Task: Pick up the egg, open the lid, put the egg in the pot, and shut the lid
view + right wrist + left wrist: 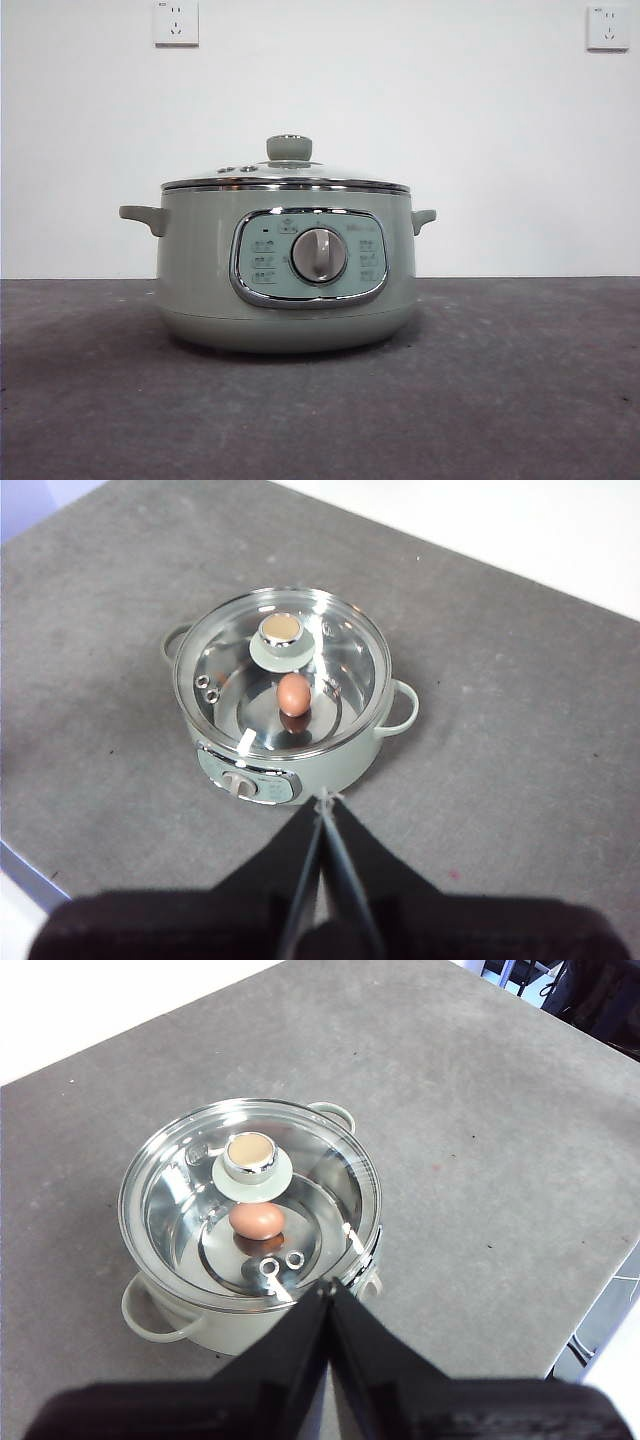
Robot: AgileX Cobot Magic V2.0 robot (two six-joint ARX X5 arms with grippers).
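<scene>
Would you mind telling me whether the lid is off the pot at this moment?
No, the lid sits closed on the pot, with the egg visible through its glass inside.

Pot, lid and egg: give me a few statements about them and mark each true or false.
1. The egg lies inside the pot. True.
2. The lid is off the pot. False: it sits on the pot's rim.
3. The left gripper holds the egg. False: it is shut, empty, above the pot.
4. The right gripper is shut and holds nothing. True.
5. The pot lies tipped on its side. False: it stands upright.
</scene>
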